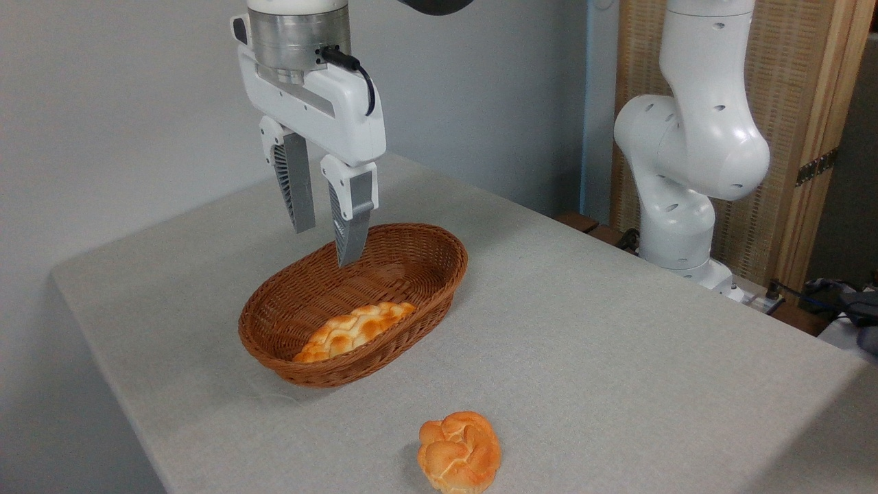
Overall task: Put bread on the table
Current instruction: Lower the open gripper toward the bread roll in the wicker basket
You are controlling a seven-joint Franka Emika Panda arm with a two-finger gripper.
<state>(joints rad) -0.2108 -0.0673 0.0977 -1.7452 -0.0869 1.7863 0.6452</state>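
Grey table (583, 329) bears a wicker basket (425, 274) holding the bread (353, 331); gripper (326, 240) hangs above, jaws apart, empty.

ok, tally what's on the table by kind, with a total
Braided loaf: 1, the bread, lying in the basket
Round bun: 1, the bun, on the table near the front edge
Wicker basket: 1, the basket
Total: 3

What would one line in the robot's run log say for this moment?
gripper: open, empty, above brown oval wicker basket | long braided golden bread: in basket | round knotted orange bun: on light grey table | step: bread not grasped
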